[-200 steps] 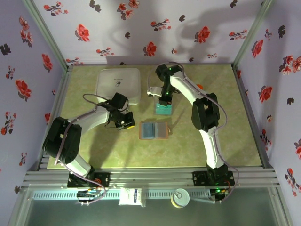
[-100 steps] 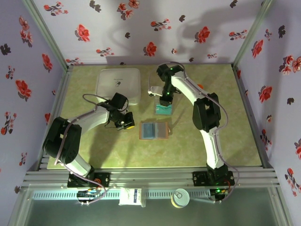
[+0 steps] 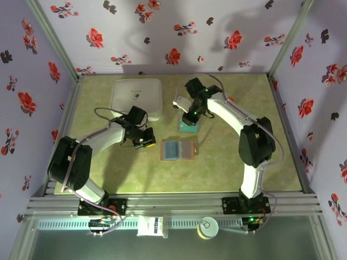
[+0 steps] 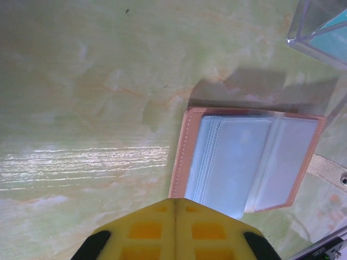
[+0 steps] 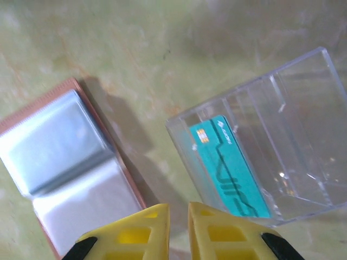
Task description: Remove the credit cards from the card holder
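Note:
The card holder lies open on the table, reddish-brown with pale grey-blue pockets; whether cards sit in them I cannot tell. One teal credit card lies inside a clear plastic box, seen from above behind the holder. My right gripper hovers over the near corner of that box, jaws a small gap apart with nothing between them. My left gripper is shut and empty at the holder's left edge.
A white square box stands at the back left, just behind the left arm. Bare green tabletop lies to the right and in front of the holder. Floral walls close in the table on three sides.
The right gripper's jaws have parted slightly and its arm has swung its elbow out to the right. The left arm and the card holder have stayed put.

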Controlling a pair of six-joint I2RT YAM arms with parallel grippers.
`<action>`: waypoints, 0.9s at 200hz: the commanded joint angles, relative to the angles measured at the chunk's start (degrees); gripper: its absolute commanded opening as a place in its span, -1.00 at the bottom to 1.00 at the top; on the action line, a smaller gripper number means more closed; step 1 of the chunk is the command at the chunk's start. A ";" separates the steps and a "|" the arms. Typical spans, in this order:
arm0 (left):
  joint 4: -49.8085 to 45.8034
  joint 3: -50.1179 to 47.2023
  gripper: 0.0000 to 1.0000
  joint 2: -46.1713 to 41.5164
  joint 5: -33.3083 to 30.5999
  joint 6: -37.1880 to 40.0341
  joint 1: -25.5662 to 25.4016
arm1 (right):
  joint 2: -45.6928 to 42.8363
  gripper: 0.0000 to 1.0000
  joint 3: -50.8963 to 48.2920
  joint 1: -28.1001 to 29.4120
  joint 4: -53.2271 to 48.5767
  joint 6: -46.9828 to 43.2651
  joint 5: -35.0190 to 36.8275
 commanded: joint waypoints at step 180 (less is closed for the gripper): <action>3.49 -0.84 -0.90 -2.38 -1.00 -2.23 -5.00 | -20.17 -0.57 -29.24 9.47 31.51 58.50 1.60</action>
